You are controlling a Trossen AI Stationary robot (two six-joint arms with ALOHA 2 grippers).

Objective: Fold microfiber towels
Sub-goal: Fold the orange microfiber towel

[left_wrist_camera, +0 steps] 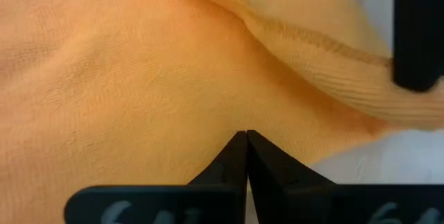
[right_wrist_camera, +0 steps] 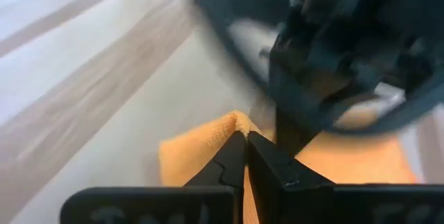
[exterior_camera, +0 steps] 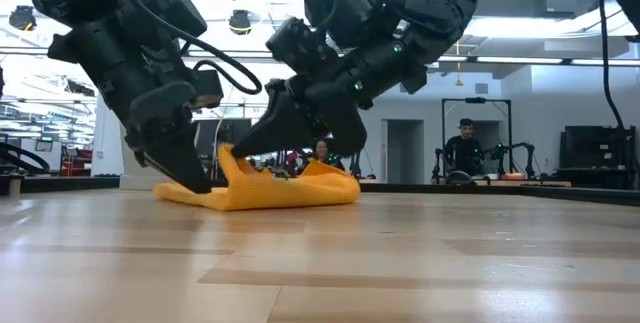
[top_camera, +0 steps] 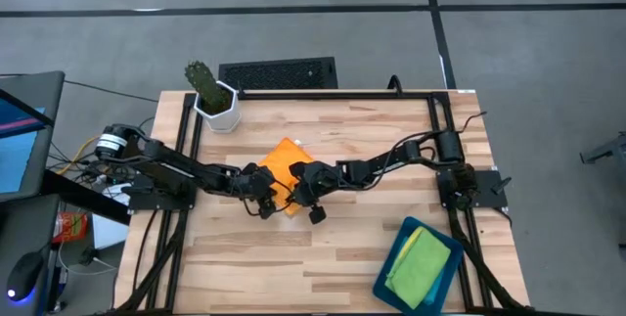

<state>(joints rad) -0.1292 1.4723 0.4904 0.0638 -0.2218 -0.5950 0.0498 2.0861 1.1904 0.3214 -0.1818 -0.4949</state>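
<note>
An orange microfiber towel (top_camera: 284, 164) lies crumpled at the table's middle, its underside on the wood. Both grippers meet over its near part. My left gripper (left_wrist_camera: 246, 135) is shut, with its tips against the towel's surface near its left end (exterior_camera: 185, 193). My right gripper (right_wrist_camera: 244, 135) is shut on a raised fold of the same towel. A green towel (top_camera: 419, 269) lies on top of others in the dark teal tray (top_camera: 403, 230) at the near right. My left gripper touches the orange towel's flat upper surface (left_wrist_camera: 229, 113) with its shut fingertips, slanting down from the table's left. Whether any cloth sits between the tips, I cannot tell. My right gripper pinches a raised fold at the towel's edge (right_wrist_camera: 232, 121) between its two fingertips, slanting down from the table's right. That fold stands up as a peak (exterior_camera: 226, 155) while the rest of the towel stays on the table.
A potted cactus (top_camera: 210, 91) stands at the far left corner. A dark grille (top_camera: 279, 71) lies beyond the far edge. People stand in the room behind the table (exterior_camera: 462, 148). Bare wood stretches along the near edge (top_camera: 293, 267).
</note>
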